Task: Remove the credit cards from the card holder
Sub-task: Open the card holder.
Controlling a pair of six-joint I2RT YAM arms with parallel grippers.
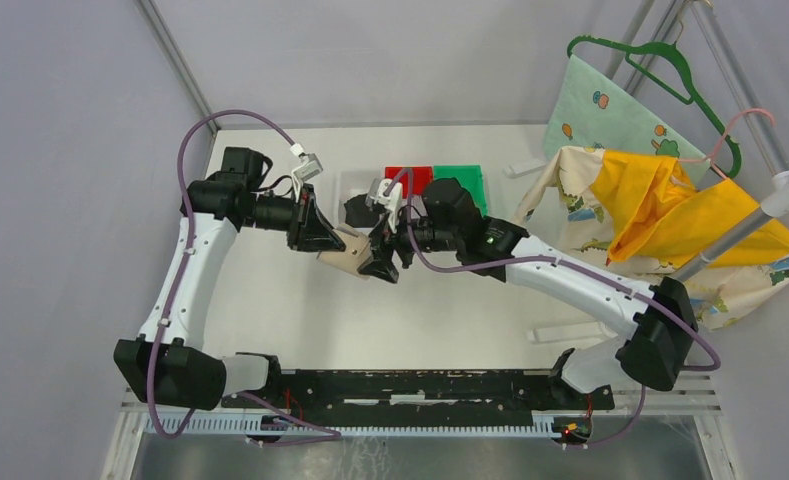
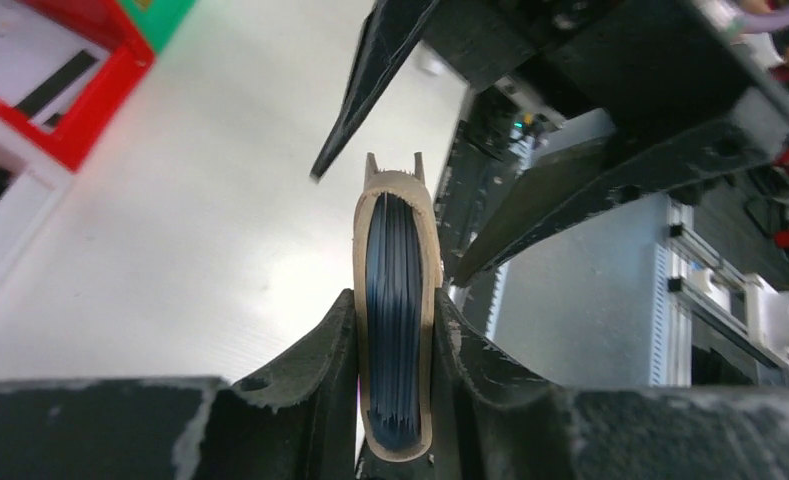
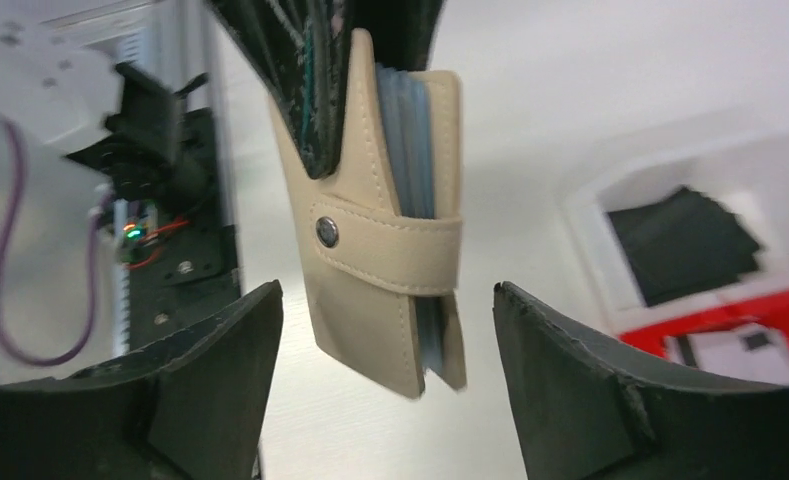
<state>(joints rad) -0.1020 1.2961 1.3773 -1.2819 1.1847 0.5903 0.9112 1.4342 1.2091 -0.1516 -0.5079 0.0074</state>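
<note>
1. Left wrist view, bottom centre: the left claw (image 2: 395, 310) is pinching the card holder (image 2: 428, 240) edge-on, with one black finger pressed on each beige cover.
2. Between the covers is a bluish stack of sleeves (image 2: 395, 280), seen on edge. Whether credit cards sit in them cannot be told.
3. Right wrist view: the right claw (image 3: 385, 295) is spread. Its two fingers stand either side of the holder's lower end, and neither touches it.
4. The snap tab (image 3: 400, 250) wraps across the holder and is fastened at the metal stud (image 3: 327, 232).
5. The holder hangs upright in mid frame, gripped from above by the other claw, with the pale table (image 3: 530, 90) behind it.
6. Top view: the two claws meet at frame centre with the holder between them.
7. Just beyond them, towards the upper middle, stand the white bin (image 1: 353, 183), red bin (image 1: 415, 176) and green bin (image 1: 460, 178), side by side.
8. Dark flat pieces (image 3: 685, 250) lie in the white bin, too blurred to identify.
</note>
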